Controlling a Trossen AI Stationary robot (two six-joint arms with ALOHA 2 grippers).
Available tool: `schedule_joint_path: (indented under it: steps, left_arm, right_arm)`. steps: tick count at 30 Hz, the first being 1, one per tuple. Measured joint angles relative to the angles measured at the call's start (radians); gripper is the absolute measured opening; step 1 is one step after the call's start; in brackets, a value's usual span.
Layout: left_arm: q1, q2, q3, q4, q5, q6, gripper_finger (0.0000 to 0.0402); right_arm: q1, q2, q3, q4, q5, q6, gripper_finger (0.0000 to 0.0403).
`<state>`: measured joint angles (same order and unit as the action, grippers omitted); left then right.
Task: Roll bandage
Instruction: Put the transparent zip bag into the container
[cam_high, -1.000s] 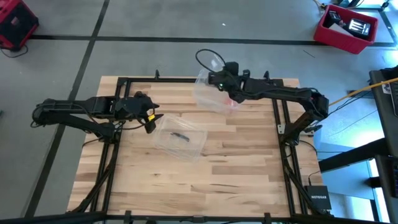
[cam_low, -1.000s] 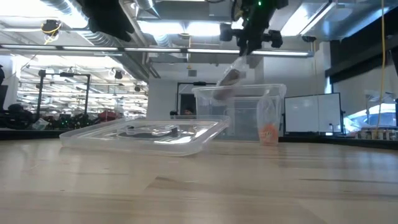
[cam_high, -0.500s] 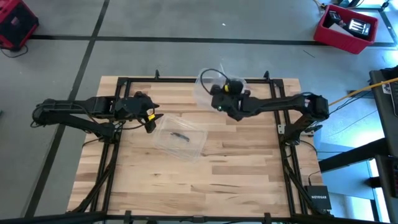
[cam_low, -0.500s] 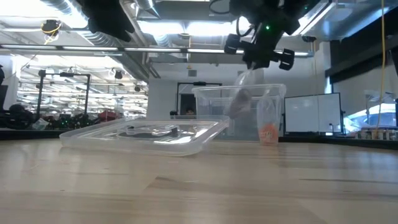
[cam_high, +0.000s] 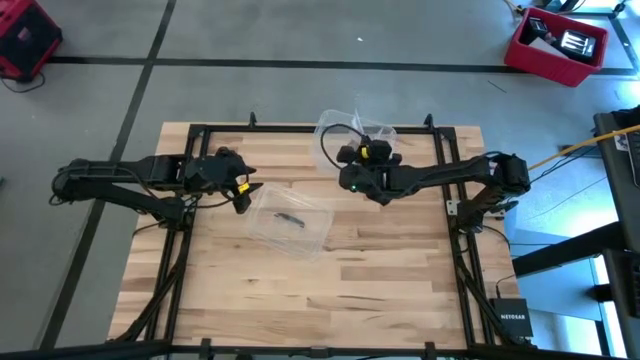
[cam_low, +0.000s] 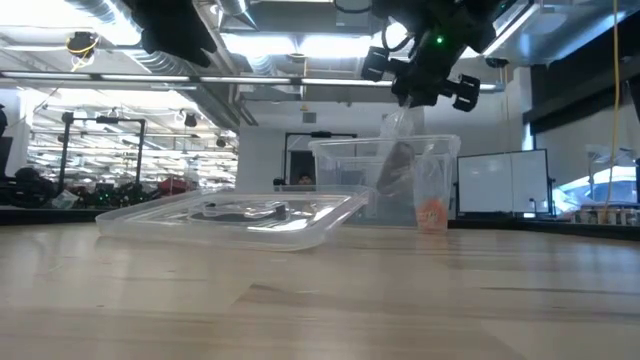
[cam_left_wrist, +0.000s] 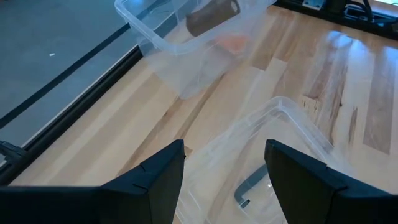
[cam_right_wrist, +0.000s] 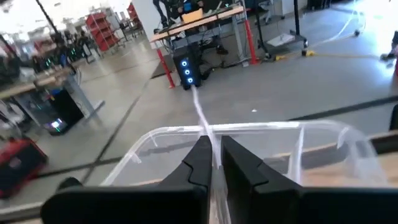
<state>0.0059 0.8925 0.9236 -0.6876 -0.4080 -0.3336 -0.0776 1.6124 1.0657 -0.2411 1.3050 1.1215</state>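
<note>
The bandage is a small brown roll (cam_low: 400, 165) inside a small clear plastic bag (cam_low: 397, 135). The bag hangs from my right gripper (cam_low: 405, 103), which is shut on it above the clear plastic box (cam_low: 340, 175) at the table's far middle. The roll also shows in the left wrist view (cam_left_wrist: 211, 14), within the box's outline. Whether the bag touches the box, I cannot tell. My left gripper (cam_high: 243, 192) is open and empty, over the left end of the clear lid (cam_high: 290, 222). My right gripper pinches the clear bag's top edge (cam_right_wrist: 200, 118) between its two fingers (cam_right_wrist: 199, 158), pointing nearly level toward the table's far side. The bag hangs down below the fingers, with the brown roll low in it (cam_low: 398, 172).
The clear lid (cam_low: 240, 215) lies flat near the table's middle with a small dark piece (cam_high: 291, 219) in it. An orange thing (cam_low: 432, 212) in clear wrap stands at the box's right end. The near half of the table (cam_high: 330, 290) is bare wood.
My right gripper has moved from the table's far edge toward its near edge and turned about. The bag with the brown roll, slanting and high a second ago, now hangs straight down and lower, at the level of the box.
</note>
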Motion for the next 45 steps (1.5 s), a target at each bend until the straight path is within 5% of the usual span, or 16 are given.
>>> schedule_joint_path:
  steps: [11,20,26,35,42,45]
  left_arm:
    - [0.0,0.0,0.0,0.0,0.0,-0.003,0.0214]
    - [0.0,0.0,0.0,0.0,0.0,-0.001,0.0214]
    - [0.0,0.0,-0.001,0.001,0.0,-0.001,0.0214]
    - [0.0,0.0,-0.001,0.004,0.0,0.0,0.0214]
    - [0.0,0.0,-0.001,0.001,0.0,0.0,0.0214]
    - [0.0,0.0,-0.001,-0.004,0.002,-0.005,0.0214]
  right_arm:
    - [0.0,0.116,0.0,-0.057,-0.021,0.232,0.0027]
    - [0.0,0.137,0.002,-0.093,-0.053,0.232,0.0029]
    - [0.0,0.14,0.0,-0.095,-0.061,0.205,0.0084]
    - [0.0,0.097,0.015,-0.109,-0.072,0.052,0.0183]
    - [0.0,0.047,0.103,-0.112,-0.067,-0.241,0.0197]
    - [-0.002,0.036,0.167,-0.108,-0.174,-0.436,0.0197]
